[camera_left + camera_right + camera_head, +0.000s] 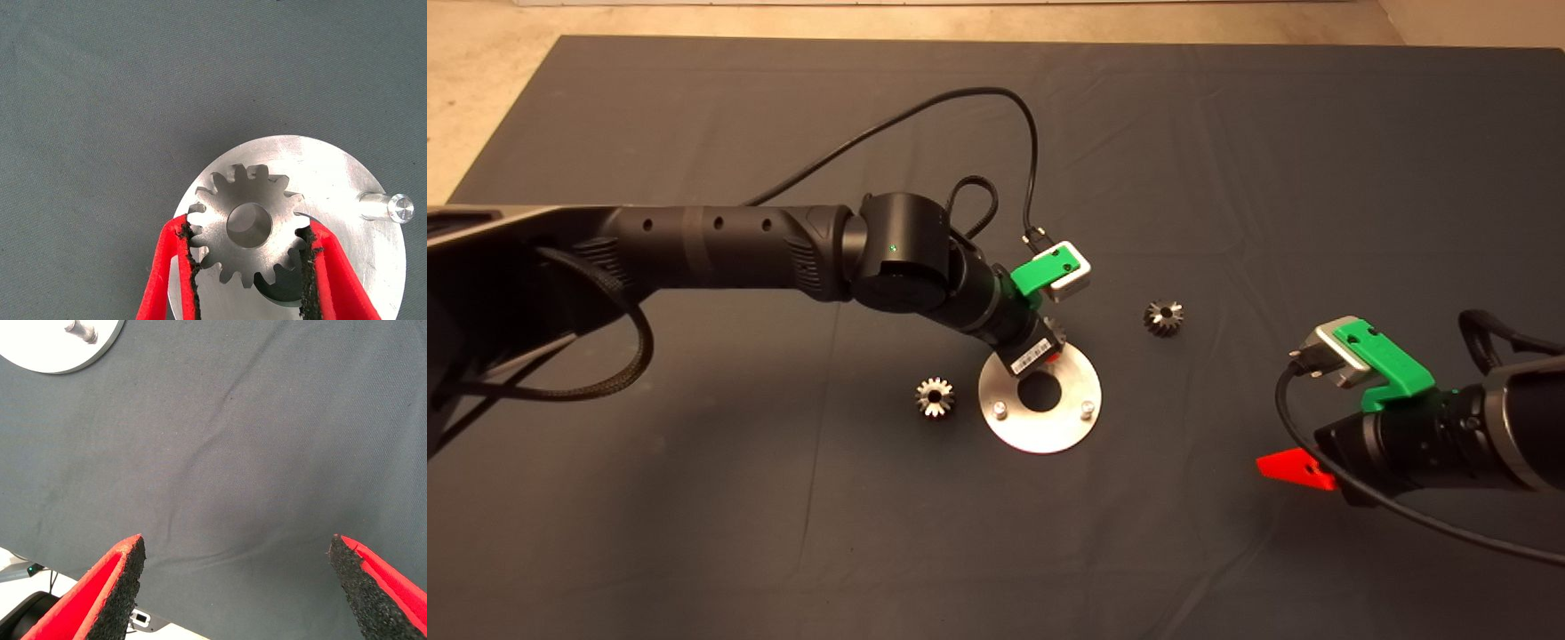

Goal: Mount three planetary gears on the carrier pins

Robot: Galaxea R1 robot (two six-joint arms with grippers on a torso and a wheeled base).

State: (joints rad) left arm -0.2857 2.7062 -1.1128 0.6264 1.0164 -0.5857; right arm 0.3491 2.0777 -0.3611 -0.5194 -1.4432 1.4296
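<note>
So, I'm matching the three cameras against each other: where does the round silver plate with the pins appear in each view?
Head view: the round plate lies mid-mat, its far edge hidden under the left pincer.
Left wrist view: the plate sits behind the gear that the pincer holds.
Right wrist view: only an edge of the plate shows, in a corner.
Shared landmark: an upright pin on the plate.

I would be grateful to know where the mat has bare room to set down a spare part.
The mat is bare along its far side beyond the right-hand loose gear, and along its near side below the carrier plate. It is crowded at the centre: the left gripper holds a gear over the plate, another gear lies beside it, and the open right gripper waits lower right.
</note>
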